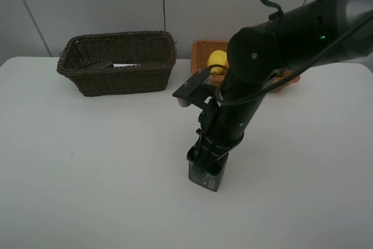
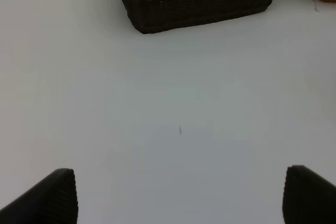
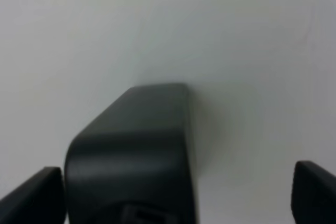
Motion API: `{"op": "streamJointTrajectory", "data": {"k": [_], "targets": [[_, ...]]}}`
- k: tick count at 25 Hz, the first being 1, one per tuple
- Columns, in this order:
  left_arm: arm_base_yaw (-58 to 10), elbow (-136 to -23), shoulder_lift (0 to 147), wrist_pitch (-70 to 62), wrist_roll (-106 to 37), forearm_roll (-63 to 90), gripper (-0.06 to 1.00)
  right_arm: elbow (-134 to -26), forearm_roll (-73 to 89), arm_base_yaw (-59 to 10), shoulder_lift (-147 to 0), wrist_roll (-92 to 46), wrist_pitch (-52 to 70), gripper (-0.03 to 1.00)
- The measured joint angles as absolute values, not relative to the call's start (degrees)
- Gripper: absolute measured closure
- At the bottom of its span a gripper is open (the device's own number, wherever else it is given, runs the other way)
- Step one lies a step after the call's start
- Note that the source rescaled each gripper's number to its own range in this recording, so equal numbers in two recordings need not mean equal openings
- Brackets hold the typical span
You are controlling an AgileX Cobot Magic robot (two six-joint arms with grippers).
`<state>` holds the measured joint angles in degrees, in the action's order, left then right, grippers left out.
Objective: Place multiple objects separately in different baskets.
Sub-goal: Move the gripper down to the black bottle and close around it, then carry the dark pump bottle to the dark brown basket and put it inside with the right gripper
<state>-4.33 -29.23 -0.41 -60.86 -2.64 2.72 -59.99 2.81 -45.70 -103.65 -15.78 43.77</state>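
On the worktop [image 1: 87, 173], the right hand [image 3: 178, 198] is straddling the dark pump bottle [image 3: 136, 150], fingers apart; the left hand [image 2: 178, 198] is hovering spread wide.

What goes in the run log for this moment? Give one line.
right gripper: open, straddling dark pump bottle on table | left gripper: open, empty | lemon: in orange basket
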Motion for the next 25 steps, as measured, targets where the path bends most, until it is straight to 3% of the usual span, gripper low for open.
{"op": "streamJointTrajectory", "data": {"k": [4, 5, 11, 18, 25], "targets": [[-4.3, -29.2, -0.4, -60.9, -2.6, 2.7, -0.05, -60.0, 2.8, -45.7, -103.6, -15.8, 43.7, 0.63], [-4.3, -29.2, -0.4, -60.9, -2.6, 2.7, -0.05, -60.0, 2.6, -45.7, -103.6, -15.8, 43.9, 0.67], [-4.3, -29.2, -0.4, -60.9, -2.6, 2.7, -0.05, -64.1, 1.4, -45.7, -102.1, -15.8, 49.2, 0.66], [-4.3, -29.2, -0.4, -60.9, -2.6, 2.7, -0.05, -86.5, -1.6, -44.6, -101.3, -15.8, 48.0, 0.66], [-4.3, -29.2, -0.4, -60.9, -2.6, 2.7, -0.05, -106.7, 3.4, -38.2, -115.8, -15.8, 37.1, 0.66]]}}
